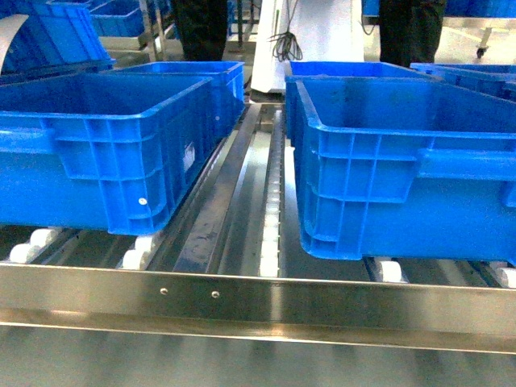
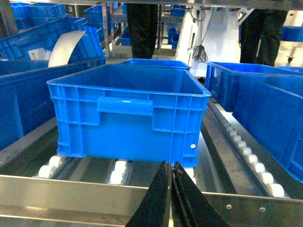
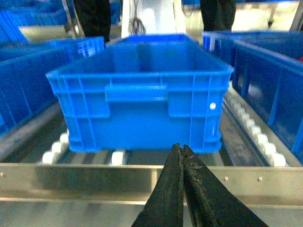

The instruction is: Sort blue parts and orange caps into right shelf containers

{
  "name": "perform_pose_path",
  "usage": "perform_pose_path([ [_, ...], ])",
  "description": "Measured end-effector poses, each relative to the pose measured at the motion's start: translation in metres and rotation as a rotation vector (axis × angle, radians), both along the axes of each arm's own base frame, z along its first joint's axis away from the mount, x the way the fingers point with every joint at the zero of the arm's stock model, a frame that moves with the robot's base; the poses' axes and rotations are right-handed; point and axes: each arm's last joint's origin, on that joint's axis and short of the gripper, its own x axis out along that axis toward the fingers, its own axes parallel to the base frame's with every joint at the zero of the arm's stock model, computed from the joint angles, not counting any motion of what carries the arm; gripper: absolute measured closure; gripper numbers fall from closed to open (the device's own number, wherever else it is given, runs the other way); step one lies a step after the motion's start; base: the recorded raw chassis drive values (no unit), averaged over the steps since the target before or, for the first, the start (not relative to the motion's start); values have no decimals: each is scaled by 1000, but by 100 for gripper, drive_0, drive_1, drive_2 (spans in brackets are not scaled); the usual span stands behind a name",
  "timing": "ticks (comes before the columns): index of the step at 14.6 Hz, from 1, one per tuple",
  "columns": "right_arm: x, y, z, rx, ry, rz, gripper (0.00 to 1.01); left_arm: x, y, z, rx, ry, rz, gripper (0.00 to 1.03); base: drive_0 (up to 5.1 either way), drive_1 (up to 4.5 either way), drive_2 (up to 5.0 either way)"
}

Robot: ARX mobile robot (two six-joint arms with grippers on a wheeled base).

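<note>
Both claws, left claw [image 2: 173, 177] and right claw [image 3: 182, 161], sit pinched together, empty, before the shelf [image 1: 258, 302] bins [image 1: 387, 161], apparently waiting.

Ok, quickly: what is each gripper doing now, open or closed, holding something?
Left gripper: closed, fingers together, nothing held.
Right gripper: closed, fingers together, nothing held.

The place reads as a factory or warehouse floor. A stainless-steel flow rack [image 1: 258, 302] with a flat front rail carries rows of white rollers [image 1: 270, 234] under large blue plastic bins [image 1: 105, 145]. More blue bins [image 2: 42, 14] stack on other racks at ten o'clock, and two people in dark trousers [image 1: 201, 28] stand on the far side at twelve o'clock.
</note>
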Motion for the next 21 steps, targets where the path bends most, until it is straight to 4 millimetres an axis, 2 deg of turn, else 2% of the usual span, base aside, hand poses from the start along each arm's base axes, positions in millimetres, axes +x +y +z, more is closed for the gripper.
perform_pose_path([
  [1,-5,0,4,1,-58,-1,99,-1,0,0,0,0,0,101,0,0,0],
  [3,-5,0,3,1,-43,-2,99,-12,0,-4,0,21,1,101,0,0,0],
  [5,-5,0,3,1,-47,-5,99,-12,0,-4,0,18,2,101,0,0,0],
  [6,-5,0,3,1,-42,-6,93,-12,0,-4,-1,13,2,95,0,0,0],
  [10,-5,0,3,1,-43,-6,38,-12,0,-4,0,16,0,40,0,0,0],
  [17,-5,0,3,1,-43,-6,16,-12,0,-4,0,16,0,18,0,0,0],
  [18,-5,0,3,1,-43,-6,7,-12,0,-4,0,16,0,9,0,0,0],
  [19,-5,0,3,1,-43,-7,2,-12,0,-4,0,16,0,4,0,0,0],
  [21,-5,0,3,1,-43,-7,3,-12,0,-4,0,16,0,5,0,0,0],
])
